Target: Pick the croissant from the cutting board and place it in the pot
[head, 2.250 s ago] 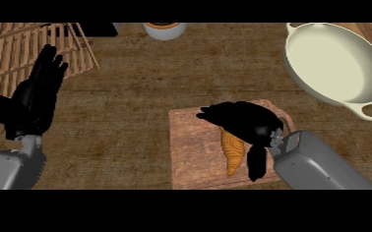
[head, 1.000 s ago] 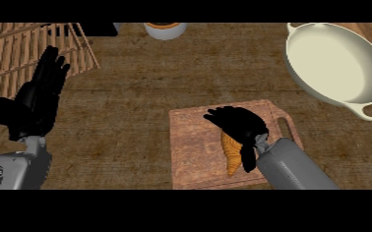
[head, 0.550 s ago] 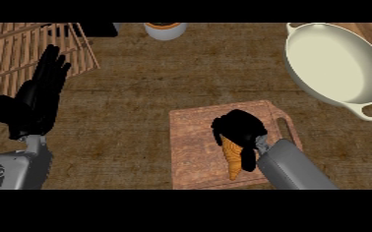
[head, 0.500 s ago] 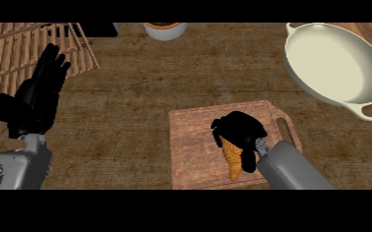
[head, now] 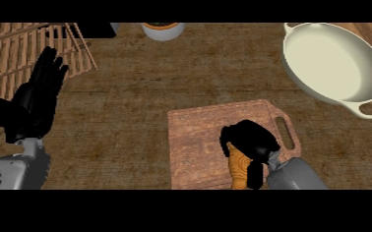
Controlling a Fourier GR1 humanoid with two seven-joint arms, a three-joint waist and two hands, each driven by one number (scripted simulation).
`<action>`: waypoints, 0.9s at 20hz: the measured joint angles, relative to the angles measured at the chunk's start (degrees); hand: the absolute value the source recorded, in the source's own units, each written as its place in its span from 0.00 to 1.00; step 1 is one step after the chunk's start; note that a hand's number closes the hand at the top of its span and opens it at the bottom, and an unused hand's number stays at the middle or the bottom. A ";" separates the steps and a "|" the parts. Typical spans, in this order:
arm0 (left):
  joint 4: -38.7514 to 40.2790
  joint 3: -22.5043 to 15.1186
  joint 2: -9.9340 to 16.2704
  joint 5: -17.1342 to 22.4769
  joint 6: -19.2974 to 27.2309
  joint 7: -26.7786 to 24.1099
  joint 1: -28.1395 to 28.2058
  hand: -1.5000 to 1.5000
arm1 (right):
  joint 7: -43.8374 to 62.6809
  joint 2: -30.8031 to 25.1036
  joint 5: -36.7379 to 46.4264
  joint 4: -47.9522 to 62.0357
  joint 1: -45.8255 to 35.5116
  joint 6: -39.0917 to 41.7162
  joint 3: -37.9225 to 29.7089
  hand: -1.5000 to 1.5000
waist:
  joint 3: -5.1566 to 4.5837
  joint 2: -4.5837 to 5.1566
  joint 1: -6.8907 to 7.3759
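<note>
right robot hand (head: 249, 138): fingers now curled down over croissant (head: 238, 166), gripping it on cutting board (head: 198, 137), 5 o'clock. step: grasp. next: lift, carry to pot (head: 327, 66), 2 o'clock. left robot hand (head: 38, 100): open, resting, 9 o'clock.

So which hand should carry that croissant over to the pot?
The right hand: its fingers are already curled round the croissant on the cutting board, and the pot lies on that side. The left hand rests open far left.
</note>
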 measured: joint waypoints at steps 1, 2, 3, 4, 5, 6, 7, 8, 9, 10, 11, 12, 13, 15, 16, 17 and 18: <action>0.23 -0.01 -0.18 -0.22 0.08 -0.26 0.07 0.50 | 0.28 -0.48 -0.51 -2.28 2.20 -0.47 -0.59 1.00 | 0.01 0.02 -0.14; 0.69 0.17 -0.24 -0.17 0.08 0.01 -0.73 0.50 | 0.84 -0.03 -0.57 -3.75 3.90 -1.38 -0.67 1.00 | 0.00 0.07 -0.17; 1.06 0.43 -0.28 -0.08 -0.17 -0.30 -0.73 0.50 | 1.06 -0.30 -0.95 -5.58 5.50 -1.68 -1.23 1.00 | 0.02 0.11 -0.13; 0.47 0.40 -0.28 -0.20 0.02 0.79 -1.39 0.50 | 2.01 0.15 -0.92 -7.03 6.48 -1.78 -1.42 1.00 | 0.01 0.13 -0.06; 0.17 0.91 0.01 0.11 -0.50 0.66 -0.95 0.50 | 2.15 -0.51 -1.26 -9.23 7.62 -1.56 -2.09 1.00 | 0.03 0.15 0.00; 0.50 1.48 0.23 0.24 -0.72 0.73 -1.37 0.50 | 2.59 -0.03 -1.34 -9.96 8.15 -1.88 -2.52 1.00 | 0.01 0.17 0.06; 0.02 1.36 0.00 0.09 -0.97 0.19 -0.43 0.50 | 3.37 0.25 -1.34 -12.10 9.56 -2.13 -2.47 1.00 | 0.02 0.17 0.10; -0.26 1.10 -0.34 -0.11 -0.91 0.09 -0.11 0.50 | 3.45 -0.01 -2.13 -14.23 10.35 -2.00 -3.42 1.00 | 0.03 0.17 0.09; -0.58 0.70 -0.84 -0.51 -0.53 0.13 0.18 0.50 | 3.68 -0.25 -2.59 -16.74 11.79 -2.31 -3.97 1.00 | 0.02 0.15 0.01; -0.22 1.34 -0.48 -0.17 -0.96 -0.35 0.50 0.50 | 4.19 -0.04 -3.35 -19.28 12.65 -2.60 -4.91 1.00 | 0.02 0.14 -0.12; -0.13 1.55 -0.33 -0.13 -1.06 -0.33 0.63 0.50 | 4.53 0.70 -4.24 -21.09 13.46 -3.78 -6.17 1.00 | 0.02 0.11 -0.28; -0.79 1.87 0.04 0.24 -1.33 0.16 0.91 0.50 | 5.29 1.62 -5.01 -23.04 13.80 -4.86 -7.55 1.00 | 0.02 0.04 -0.28; -0.64 1.68 -0.24 0.01 -1.28 -0.23 1.34 0.50 | 6.01 2.36 -5.46 -25.41 14.40 -6.00 -8.57 1.00 | 0.02 0.00 -0.49; -0.46 1.60 -0.38 -0.14 -1.09 0.07 0.97 0.50 | 7.11 3.53 -7.22 -29.86 14.94 -7.73 -11.60 1.00 | 0.03 0.00 -0.81; -0.37 1.79 -0.35 -0.04 -1.26 -0.25 1.25 0.50 | 7.82 4.40 -7.93 -31.96 15.31 -8.87 -12.96 1.00 | 0.02 -0.02 -0.85; -0.12 1.62 -0.58 -0.25 -1.21 -0.59 1.39 0.50 | 8.68 5.02 -8.44 -33.80 14.96 -9.69 -14.49 1.00 | 0.02 0.01 -0.80; 0.07 1.84 -0.50 -0.10 -1.34 -0.64 1.09 0.50 | 9.01 5.12 -8.82 -35.44 14.86 -10.70 -16.29 1.00 | 0.01 0.04 -0.78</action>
